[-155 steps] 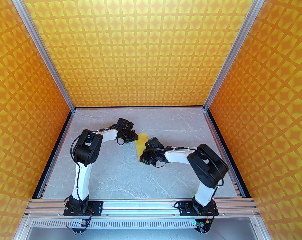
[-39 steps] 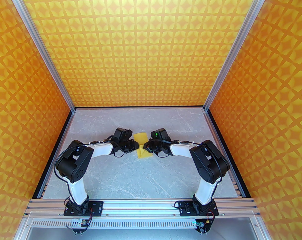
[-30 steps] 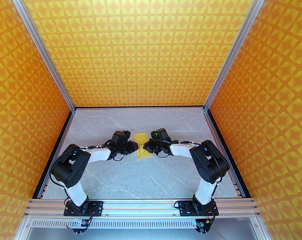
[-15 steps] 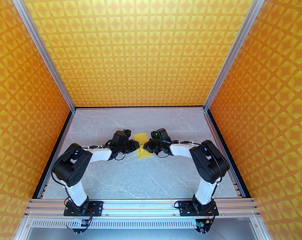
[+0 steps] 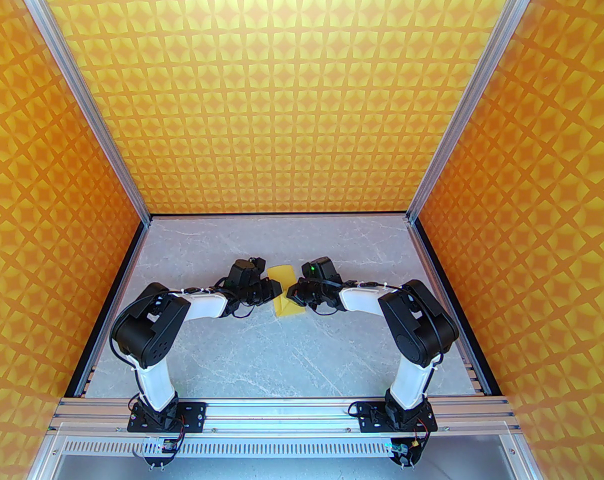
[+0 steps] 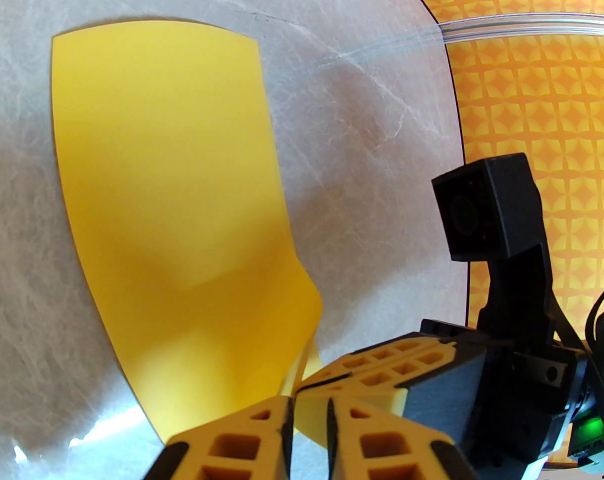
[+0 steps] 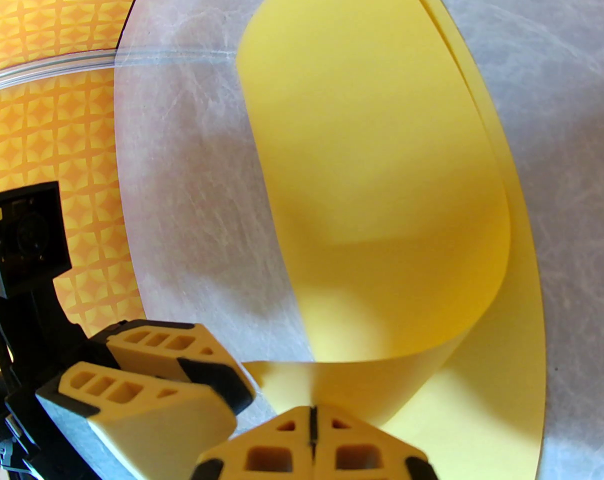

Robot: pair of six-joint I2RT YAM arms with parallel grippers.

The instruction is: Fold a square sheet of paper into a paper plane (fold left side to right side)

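The square sheet of paper (image 5: 287, 309) is plain yellow and lies mid-table, doubled over into a tall strip with one flap curling up. In the left wrist view the paper (image 6: 167, 193) lies flat only farther ahead of my fingers. The right wrist view shows the paper (image 7: 372, 143) arching up from the table. My right gripper (image 5: 292, 292) (image 7: 312, 418) is shut on the near edge of that lifted flap. My left gripper (image 5: 276, 288) (image 6: 309, 418) meets it tip to tip at the same edge, jaws a narrow slit apart, with yellow showing through the gap.
Orange-yellow star-patterned walls (image 5: 302, 93) and aluminium posts (image 5: 147, 215) box in the grey marble table (image 5: 282, 358). Bare tabletop stretches between the grippers and the arm bases, and behind the paper toward the back wall.
The left gripper backed slightly left a second ago, then came back right against the paper's near edge. The right arm and the paper have held still.
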